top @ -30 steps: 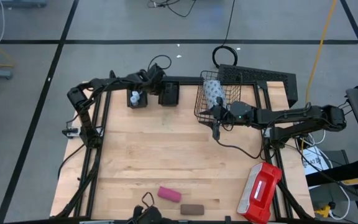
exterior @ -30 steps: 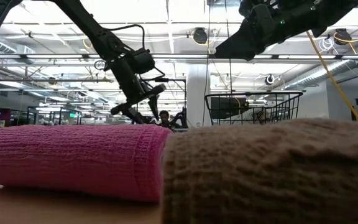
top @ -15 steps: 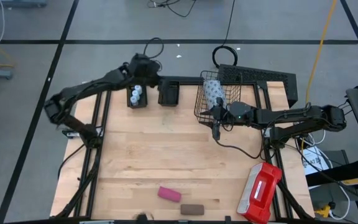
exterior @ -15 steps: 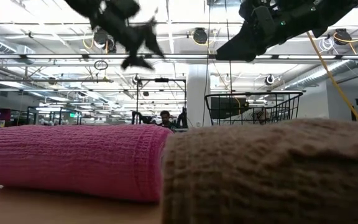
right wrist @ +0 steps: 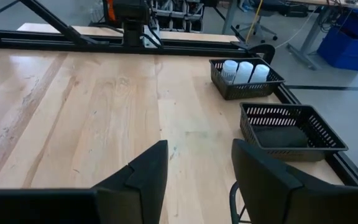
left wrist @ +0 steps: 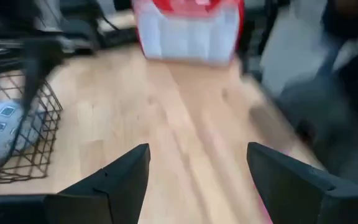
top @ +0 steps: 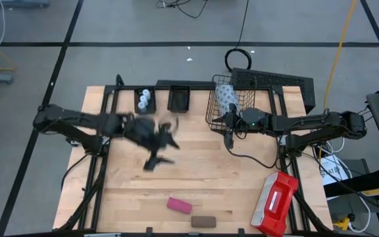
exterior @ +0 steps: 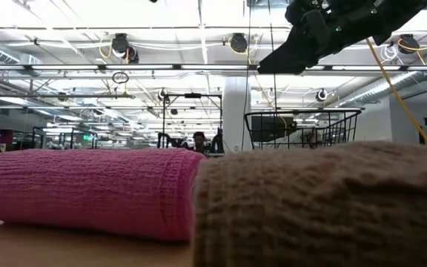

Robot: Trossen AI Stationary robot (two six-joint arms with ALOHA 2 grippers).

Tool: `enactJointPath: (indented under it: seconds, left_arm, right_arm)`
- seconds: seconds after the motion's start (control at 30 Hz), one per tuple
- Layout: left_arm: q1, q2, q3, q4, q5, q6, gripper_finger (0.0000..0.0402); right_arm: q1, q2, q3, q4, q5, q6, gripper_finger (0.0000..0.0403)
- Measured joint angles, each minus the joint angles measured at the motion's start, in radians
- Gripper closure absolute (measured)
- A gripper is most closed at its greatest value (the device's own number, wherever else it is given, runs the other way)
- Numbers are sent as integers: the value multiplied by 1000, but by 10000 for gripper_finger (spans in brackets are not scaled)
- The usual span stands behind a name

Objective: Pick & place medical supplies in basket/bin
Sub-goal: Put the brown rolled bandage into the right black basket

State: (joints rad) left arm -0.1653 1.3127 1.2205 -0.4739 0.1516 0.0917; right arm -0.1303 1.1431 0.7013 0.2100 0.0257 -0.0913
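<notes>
Change: the left gripper (top: 158, 150), a second ago over the vial tray at the table's far edge, has swung out over mid-table, its fingers (left wrist: 120, 180) apart and holding nothing
Meaning: the vial step looks done; the arm seems bound for the blocks at the near edge
Right gripper (top: 228, 133): unmoved beside the wire basket (top: 210, 112), jaws part-way apart, empty
Basket contents: the dotted blue-grey pack (top: 225, 96) lies inside, against the far wall
Vial tray (right wrist: 246, 86): holds three white vials (right wrist: 245, 70), standing together
Second tray (right wrist: 294, 132): just beside the first, something dark inside, hard to identify
Still out: pink block (top: 179, 205) and brown block (top: 203, 221) near the table's front edge, close together, well apart from both containers
Bystander: red-and-white case (top: 276, 201) at the near right corner
</notes>
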Motion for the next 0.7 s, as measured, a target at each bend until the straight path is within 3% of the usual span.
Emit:
enactJointPath:
  seconds: [0.13, 0.23, 0.33, 0.5, 0.6, 0.7]
  left_arm:
    - [-119, 67, -1, -26, -191, 78, 137]
    - [-164, 112, -2, -28, -257, 70, 147]
    - [-177, 124, -2, -26, -286, 52, 157]
    - [-173, 134, -2, 28, -286, 3, 169]
    - [-171, 140, -1, 61, -284, -5, 171]
    - [-171, 157, -1, 53, -280, -32, 172]
  right_arm:
    - [0, 0, 0, -1, 0, 1, 236]
    - [1, 0, 0, -5, -36, 39, 236]
    - [2, 2, 0, 3, -155, 142, 236]
    - [17, 28, 0, 119, -464, 320, 236]
    - [84, 50, 1, 196, -507, 351, 236]
    - [167, 75, 0, 233, -472, 332, 236]
